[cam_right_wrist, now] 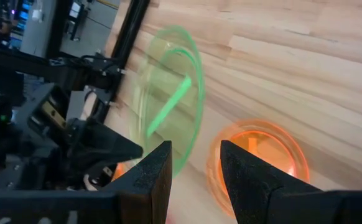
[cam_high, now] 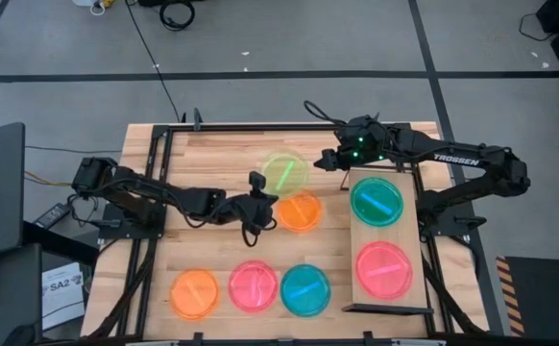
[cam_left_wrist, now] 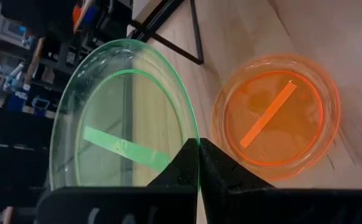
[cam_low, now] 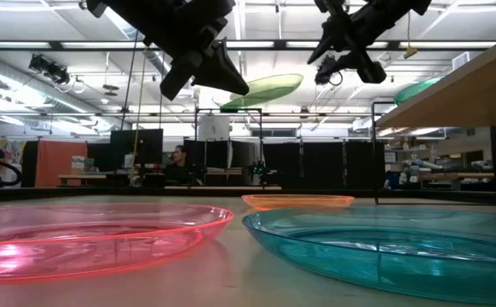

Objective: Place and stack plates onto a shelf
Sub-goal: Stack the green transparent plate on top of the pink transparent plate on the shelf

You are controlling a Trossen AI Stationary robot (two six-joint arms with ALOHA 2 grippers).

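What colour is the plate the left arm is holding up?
Light green plate, translucent, with a green strip across it; the left wrist view shows it best.

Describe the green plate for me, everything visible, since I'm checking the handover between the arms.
The green plate is a round, translucent, plastic-looking dish with a raised rim and a straight bright-green strip across its middle. It hangs tilted in the air above the table top, over the orange plate. The left gripper is shut on its rim. The right gripper waits beside it, jaws apart, not touching it.
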